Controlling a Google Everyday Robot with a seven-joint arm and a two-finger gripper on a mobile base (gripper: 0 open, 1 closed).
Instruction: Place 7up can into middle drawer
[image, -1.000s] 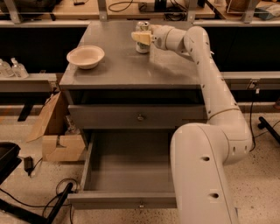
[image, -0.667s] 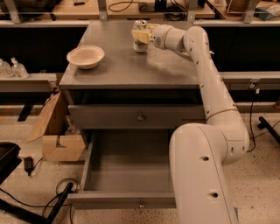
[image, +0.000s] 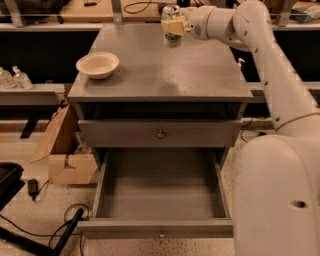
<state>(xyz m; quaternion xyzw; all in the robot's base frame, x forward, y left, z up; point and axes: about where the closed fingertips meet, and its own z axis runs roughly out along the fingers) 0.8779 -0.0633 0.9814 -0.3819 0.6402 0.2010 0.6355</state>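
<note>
The gripper (image: 176, 25) holds the 7up can (image: 170, 11) between its jaws over the desk's (image: 165, 75) far edge. Keep it upright, carry it forward past the front, then lower it into the open middle drawer (image: 160, 185).

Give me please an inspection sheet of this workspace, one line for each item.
Surface: grey cabinet top, flat.
Job's things: 7up can upright at the top's far edge; middle drawer pulled open, nothing seen inside.
Clutter: cream bowl on the top's left part.
Grippers: pincer at the far edge, shut on the 7up can.
Cables: black cables on the floor, lower left.
Surroundings: cardboard box beside the cabinet; upper drawer shut.
</note>
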